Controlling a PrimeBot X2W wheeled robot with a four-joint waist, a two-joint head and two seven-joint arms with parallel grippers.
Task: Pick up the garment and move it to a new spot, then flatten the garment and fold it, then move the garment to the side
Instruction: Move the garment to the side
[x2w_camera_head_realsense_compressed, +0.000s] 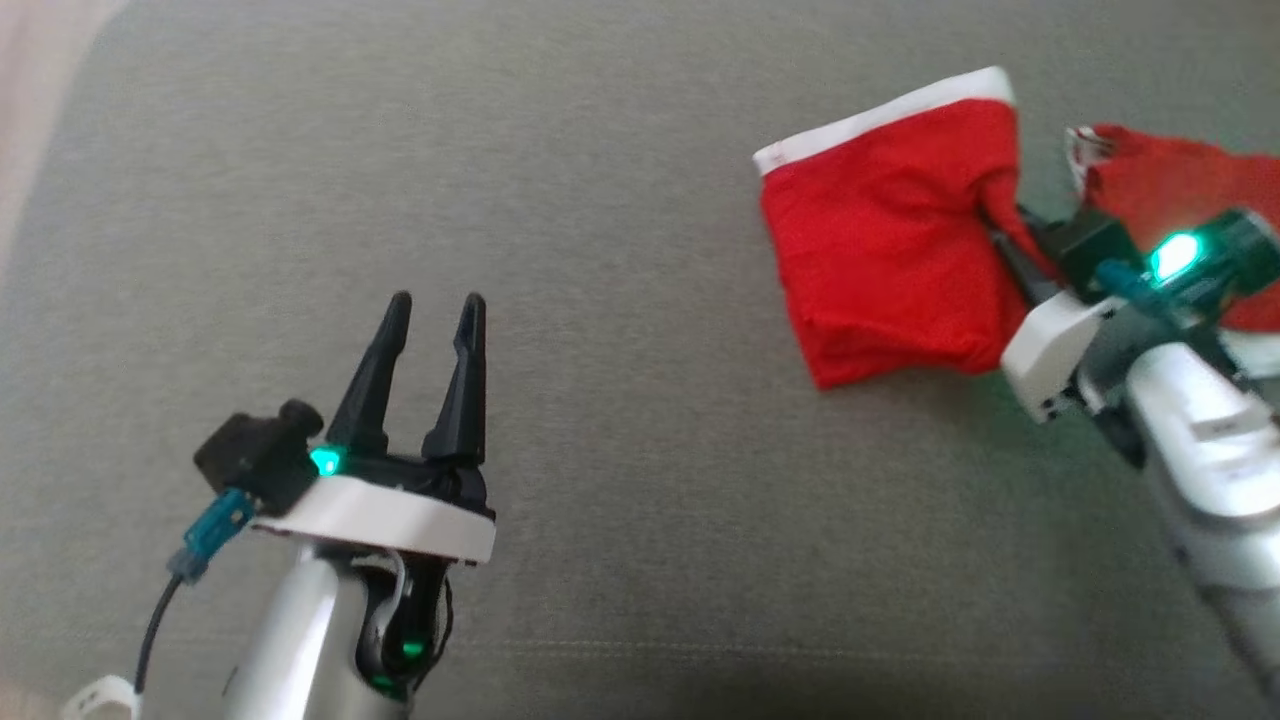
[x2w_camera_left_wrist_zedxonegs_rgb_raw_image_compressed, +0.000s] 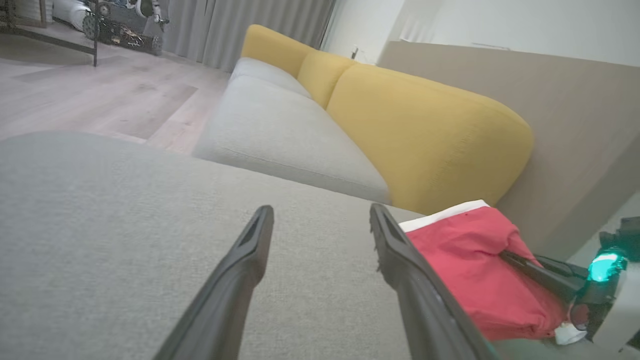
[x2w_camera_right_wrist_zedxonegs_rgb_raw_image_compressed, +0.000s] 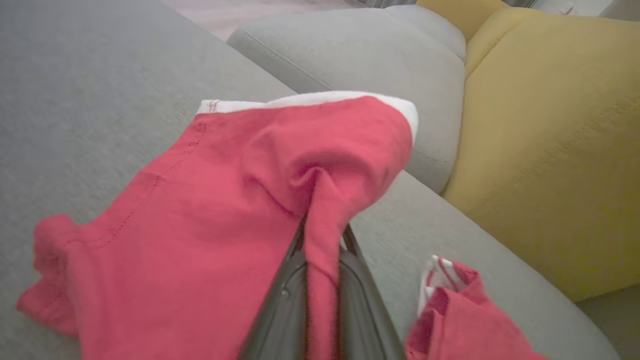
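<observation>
Right end effector (x2w_camera_head_realsense_compressed: 1003, 228) tight on a fold of the red garment (x2w_camera_head_realsense_compressed: 880, 250); left end effector (x2w_camera_head_realsense_compressed: 435, 305) spread, well apart

Silver forearms (x2w_camera_head_realsense_compressed: 290, 640) end in white collars (x2w_camera_head_realsense_compressed: 385, 520), black tapered jaws, green lights (x2w_camera_head_realsense_compressed: 1175, 255) and teal cable connectors (x2w_camera_head_realsense_compressed: 210, 530).

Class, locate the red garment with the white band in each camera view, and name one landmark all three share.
Head view: garment, upper right.
Left wrist view: garment, lower right.
Right wrist view: garment, centre to lower left.
Shared landmark: right gripper pinching its fold.
</observation>
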